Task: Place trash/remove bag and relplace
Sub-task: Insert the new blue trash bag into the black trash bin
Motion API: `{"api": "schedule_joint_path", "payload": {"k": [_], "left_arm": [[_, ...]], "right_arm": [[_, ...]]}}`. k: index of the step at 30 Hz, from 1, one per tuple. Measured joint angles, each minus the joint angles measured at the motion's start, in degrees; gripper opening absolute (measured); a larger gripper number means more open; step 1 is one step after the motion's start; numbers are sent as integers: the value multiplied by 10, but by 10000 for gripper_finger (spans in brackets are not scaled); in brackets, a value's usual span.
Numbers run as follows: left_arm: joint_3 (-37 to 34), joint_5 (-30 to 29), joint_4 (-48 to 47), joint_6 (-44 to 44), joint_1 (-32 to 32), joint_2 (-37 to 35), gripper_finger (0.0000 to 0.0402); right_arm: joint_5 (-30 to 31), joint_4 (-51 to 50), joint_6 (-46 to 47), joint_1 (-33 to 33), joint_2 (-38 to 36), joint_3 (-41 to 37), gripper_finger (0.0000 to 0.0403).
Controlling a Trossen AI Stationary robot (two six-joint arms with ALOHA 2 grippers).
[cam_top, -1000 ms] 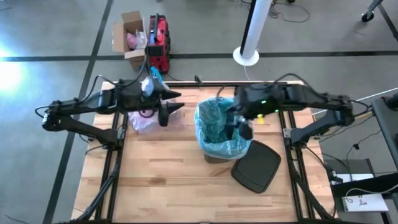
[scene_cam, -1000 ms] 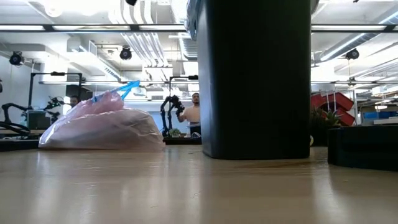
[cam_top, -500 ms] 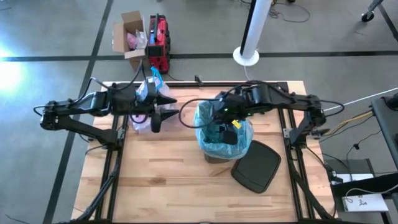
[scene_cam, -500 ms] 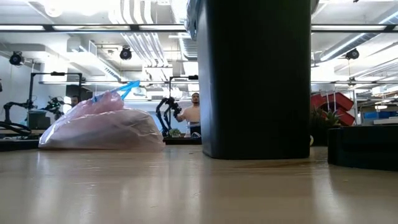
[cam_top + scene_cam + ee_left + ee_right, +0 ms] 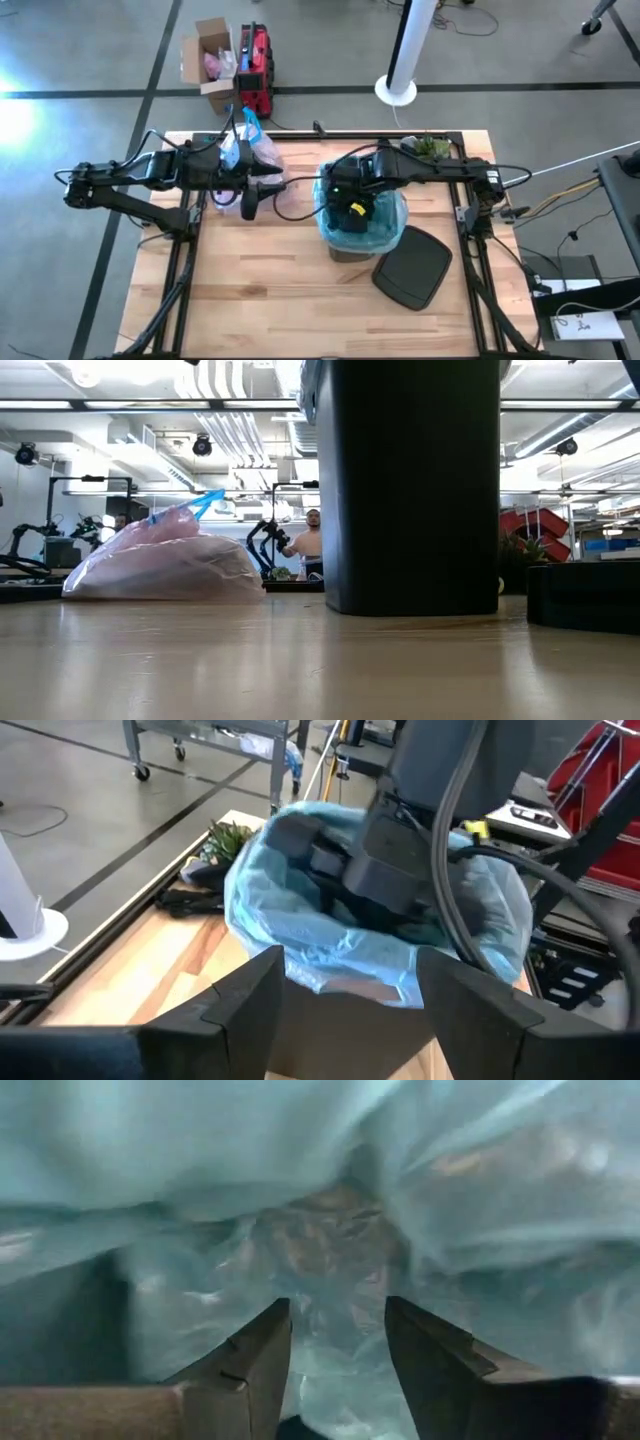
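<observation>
A black bin [image 5: 410, 490] stands mid-table, lined with the crinkly light blue bag [image 5: 335, 195], whose edge is folded over the rim [image 5: 300, 935]. My right gripper [image 5: 355, 215] is down inside it, open, pointing steeply down, with blue plastic all around its fingers [image 5: 338, 1345]. A brownish crumpled shape [image 5: 330, 1245] shows deep in the bag; what it is I cannot tell. My left gripper [image 5: 262, 193] hovers open to the left of the bin, pointing at it [image 5: 345, 985]. The pink bag [image 5: 258, 150], tied with blue ties, lies on the table's far left [image 5: 165, 560]. My right gripper is inside the blue bag, coming from above and pointing down. Nothing shows between its fingers [image 5: 250, 1360]. I cannot tell whether the fingertips touch the plastic.
The bin's black lid [image 5: 412, 268] lies flat on the table, to the right of the bin and nearer the front. A black-and-green clump [image 5: 430, 147] sits at the far right edge. Bare wood lies along the near side.
My right gripper has swung from the bin's right rim toward the left, tipped steeply down and sunk into the blue bag. My left gripper has moved a little toward the table's near side. The pink bag and lid have stayed put.
</observation>
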Motion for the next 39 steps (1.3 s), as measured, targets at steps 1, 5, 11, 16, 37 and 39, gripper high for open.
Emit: {"api": "schedule_joint_path", "payload": {"k": [1,5,11,16,37,39], "left_arm": [[-5,0,3,-4,-1,-4,218],[-20,0,3,-14,-4,-15,225],[-39,0,9,-23,-5,-32,227],[-61,0,49,-31,-10,-34,222],[-133,-1,225,-36,-39,75,211],[-133,-1,228,-39,-44,85,208]], "right_arm": [[33,18,-10,0,0,-3,161],[76,54,-22,-4,-8,1,186],[-25,42,1,-4,-38,13,218],[-118,9,54,-1,-73,12,237],[-33,-113,299,164,-217,-45,236],[-30,-118,314,176,-217,-66,237]]}}
